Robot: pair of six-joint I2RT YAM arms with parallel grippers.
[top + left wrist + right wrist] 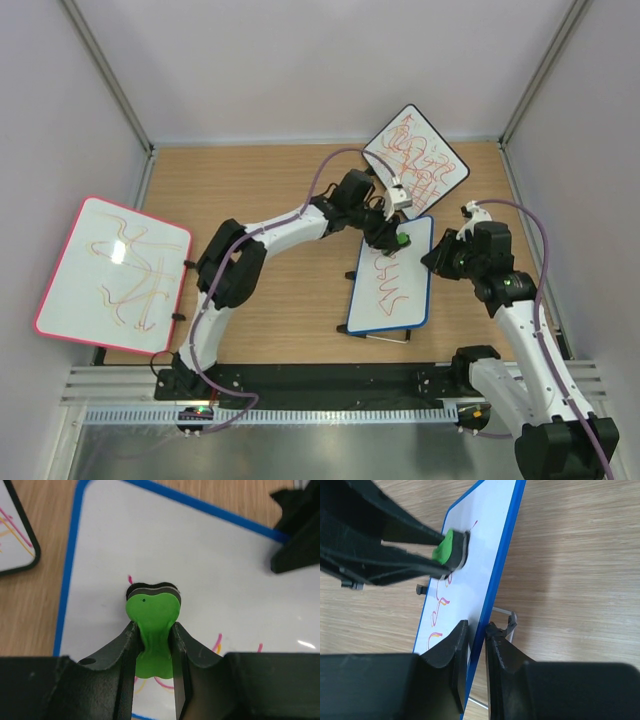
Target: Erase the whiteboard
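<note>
at the far left of the light wooden table (300, 320) a large pink-framed whiteboard with faint orange lines (115, 275) hangs partly over the table's edge. from the near edge the left arm reaches across to the middle, and the left gripper (152, 630) has its two black fingers closed tight on the narrow waist of a green plastic eraser with a black felt pad (152, 611). the pad is pressed flat on the rectangular blue-framed whiteboard (392, 285), near its far end, where the surface around it is mostly white; red and orange scribbles cover the middle and near half. this board lies just right of centre. behind it, touching or nearly touching its far corner, is a black-framed board thick with red-orange scribbles (415, 158). on the right, the right gripper (476, 627) pinches the blue frame of the board's right long edge, one finger above and one below, with only the frame's thickness between them.
</note>
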